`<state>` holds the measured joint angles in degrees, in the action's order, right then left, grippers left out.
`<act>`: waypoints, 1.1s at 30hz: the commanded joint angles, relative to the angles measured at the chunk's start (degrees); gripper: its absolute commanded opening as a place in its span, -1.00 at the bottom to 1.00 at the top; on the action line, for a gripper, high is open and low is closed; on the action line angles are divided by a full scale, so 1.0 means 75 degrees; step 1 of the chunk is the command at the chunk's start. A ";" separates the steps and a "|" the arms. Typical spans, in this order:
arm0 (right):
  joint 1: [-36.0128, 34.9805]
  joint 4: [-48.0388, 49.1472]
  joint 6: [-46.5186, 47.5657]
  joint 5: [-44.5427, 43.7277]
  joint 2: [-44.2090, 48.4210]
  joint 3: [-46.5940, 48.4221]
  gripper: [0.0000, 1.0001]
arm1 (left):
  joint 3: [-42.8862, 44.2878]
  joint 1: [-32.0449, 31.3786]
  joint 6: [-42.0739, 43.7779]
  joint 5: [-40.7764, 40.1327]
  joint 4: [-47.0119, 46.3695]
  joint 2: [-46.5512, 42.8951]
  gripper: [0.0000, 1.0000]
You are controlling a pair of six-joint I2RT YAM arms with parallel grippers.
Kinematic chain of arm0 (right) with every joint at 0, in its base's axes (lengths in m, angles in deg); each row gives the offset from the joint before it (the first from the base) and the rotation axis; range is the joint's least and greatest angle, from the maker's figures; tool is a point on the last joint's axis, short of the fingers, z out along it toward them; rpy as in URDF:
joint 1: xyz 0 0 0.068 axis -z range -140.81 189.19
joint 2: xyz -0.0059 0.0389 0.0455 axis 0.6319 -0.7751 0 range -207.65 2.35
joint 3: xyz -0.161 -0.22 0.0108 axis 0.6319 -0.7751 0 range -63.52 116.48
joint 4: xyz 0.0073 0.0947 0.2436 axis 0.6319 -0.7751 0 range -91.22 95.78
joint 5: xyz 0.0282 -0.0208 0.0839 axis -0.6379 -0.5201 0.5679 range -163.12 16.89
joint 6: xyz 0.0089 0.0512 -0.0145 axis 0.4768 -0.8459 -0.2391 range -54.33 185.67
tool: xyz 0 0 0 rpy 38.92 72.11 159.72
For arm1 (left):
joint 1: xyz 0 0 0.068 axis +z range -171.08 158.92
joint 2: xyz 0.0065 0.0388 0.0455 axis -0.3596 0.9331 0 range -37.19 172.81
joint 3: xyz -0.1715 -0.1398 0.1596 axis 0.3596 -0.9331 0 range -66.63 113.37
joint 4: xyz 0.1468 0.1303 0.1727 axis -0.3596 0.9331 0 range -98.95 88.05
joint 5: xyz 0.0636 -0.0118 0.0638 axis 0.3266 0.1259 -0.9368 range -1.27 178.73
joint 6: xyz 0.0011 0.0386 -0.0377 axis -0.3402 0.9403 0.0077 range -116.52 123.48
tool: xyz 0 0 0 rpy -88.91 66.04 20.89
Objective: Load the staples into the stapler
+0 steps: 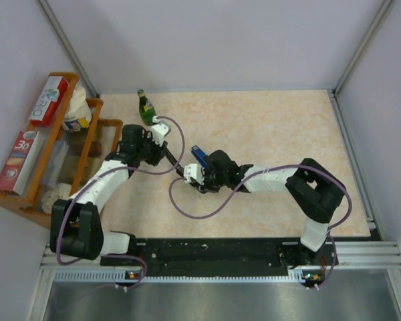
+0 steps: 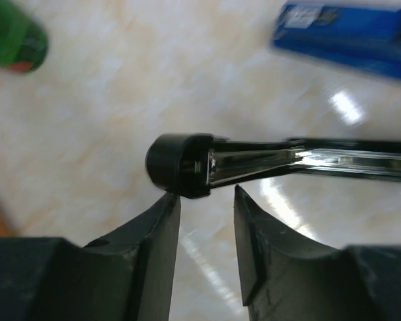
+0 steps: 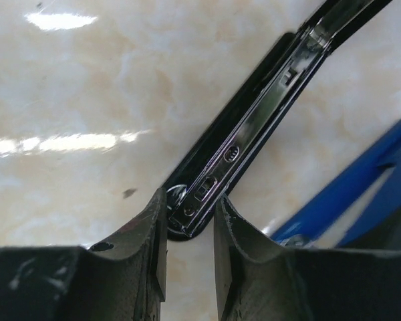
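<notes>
A wooden rack [image 1: 91, 137] stands off the left edge of the desk [image 1: 274, 127]. It holds a red and white box [image 1: 48, 100] at its far end, a longer red box [image 1: 17, 160] on its outer side, and a pale tub [image 1: 77, 115] beside them. What else lies in its slots is too dim to tell.

The stapler [image 1: 199, 155] lies near the middle of the desk, hinged open, its black top swung away from the black base and shiny metal channel. It is well apart from the far, right and near edges. Pale walls close the desk in at the back and on both sides.

The right claw [image 3: 190, 204] is clamped on one end of the stapler's base and channel, a finger on each side, with a separate blue object just to its right. The left claw [image 2: 206, 197] sits at the other end: its fingers are apart with a gap between them, and their tips meet the underside of the black end cap and channel, which run crosswise over them.

A green bottle [image 1: 146, 109] stands upright near the far edge, close behind the left arm. Purple cables [image 1: 187, 207] loop over the desk between the arms.
</notes>
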<state>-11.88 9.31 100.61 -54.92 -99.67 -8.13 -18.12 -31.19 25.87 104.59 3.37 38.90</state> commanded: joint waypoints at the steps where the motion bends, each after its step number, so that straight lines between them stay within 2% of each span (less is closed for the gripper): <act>1: -0.0656 -0.1959 -0.0018 0.1628 -0.0425 -0.0531 -1.00 | -0.0094 0.0539 0.1339 -0.1894 0.1111 0.0939 -1.00; 8: -0.0656 -0.1807 -0.0205 0.1664 -0.0530 -0.0507 -1.00 | 0.0328 0.1031 0.1468 -0.1248 0.1674 0.1361 -1.00; 16: -0.0656 -0.1736 -0.0428 0.1547 -0.0694 -0.0379 -1.00 | 0.0551 0.1055 0.1584 -0.0357 0.1955 0.1198 -1.00; 20: -0.0656 -0.1748 -0.0533 0.1348 -0.0730 -0.0378 -1.00 | 0.0692 0.1101 0.1421 -0.0474 0.1968 0.1163 -0.82; 24: -0.0656 -0.1713 -0.0860 0.1102 -0.0753 -0.0274 -1.00 | 0.0692 0.1149 0.1315 -0.0158 0.1862 0.0695 -0.37; 25: -0.0656 -0.1678 -0.1036 0.0974 -0.0776 -0.0215 -1.00 | 0.0692 0.1137 0.1315 -0.0006 0.1873 0.0520 -0.04; 26: -0.0656 -0.1654 -0.1165 0.0880 -0.0800 -0.0168 -1.00 | 0.0692 0.1149 0.1327 0.0146 0.1885 0.0321 0.43; 28: -0.0656 -0.1572 -0.1446 0.0738 -0.0823 -0.0039 -1.00 | 0.0657 0.1149 0.1327 0.0532 0.1874 -0.0066 0.97; 33: -0.0644 -0.1525 -0.1448 0.0598 -0.0812 0.0079 -1.00 | 0.0470 0.1149 0.1409 0.1166 0.1768 -0.0805 0.97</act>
<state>-15.18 6.38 91.34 -48.01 -102.19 -6.38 -15.30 -22.88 35.88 107.17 18.75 36.83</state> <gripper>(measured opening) 0.243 0.985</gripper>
